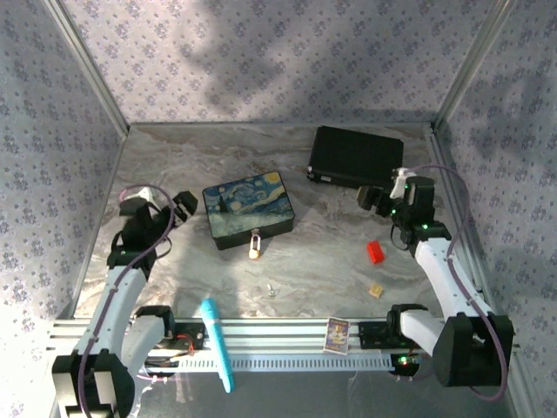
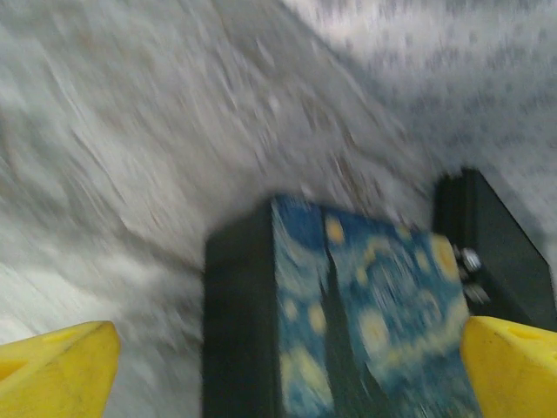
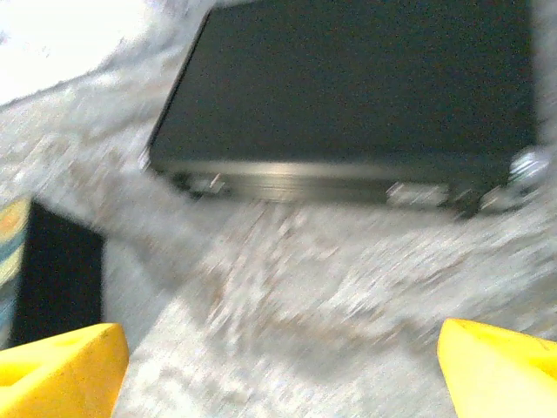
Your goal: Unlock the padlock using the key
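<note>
The padlock (image 1: 255, 246), small and brass with a silvery shackle, hangs from the clasp on the front of the painted box (image 1: 249, 209). The key (image 1: 271, 290), a tiny pale metal piece, lies nearer the front, a short way right of the padlock. My left gripper (image 1: 183, 207) hovers left of the painted box, well apart from both. In the left wrist view its yellow fingers (image 2: 52, 370) stand wide, so the left gripper (image 2: 283, 383) is open with nothing held. My right gripper (image 1: 372, 198) hangs at the right, near the black case, and the right gripper (image 3: 278, 374) is open and holds nothing.
A black case (image 1: 355, 157) lies at the back right. A red block (image 1: 375, 252) and a small tan cube (image 1: 375, 291) sit at the right front. A light blue pen-like stick (image 1: 218, 342) and a small card (image 1: 337, 334) rest on the front rail. Patterned walls enclose the table.
</note>
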